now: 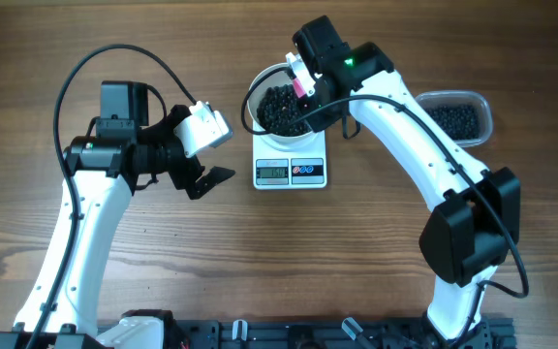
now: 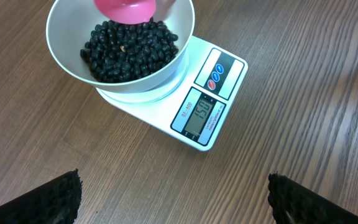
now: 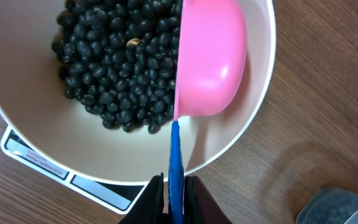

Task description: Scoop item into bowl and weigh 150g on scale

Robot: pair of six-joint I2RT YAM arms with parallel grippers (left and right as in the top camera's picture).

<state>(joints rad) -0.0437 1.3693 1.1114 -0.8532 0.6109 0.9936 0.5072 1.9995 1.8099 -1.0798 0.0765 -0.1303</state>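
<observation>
Right gripper (image 3: 174, 186): jaws nipped tight on thin blue handle (image 3: 175, 152) of pink plastic scoop (image 3: 210, 62). The scoop is tipped on edge inside round white bowl (image 3: 257, 118), presumably so its load slides out. Tiny matte black beans (image 3: 117, 68) heaped in bowl; bowl sits on flat white kitchen scale (image 2: 229, 93). Left gripper (image 2: 176, 199) spread wide, empty, parked beside scale, likely so its camera sees grey display (image 2: 202, 116).

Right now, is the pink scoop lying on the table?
No, the right hand holds the scoop over the beans in the bowl.
</observation>
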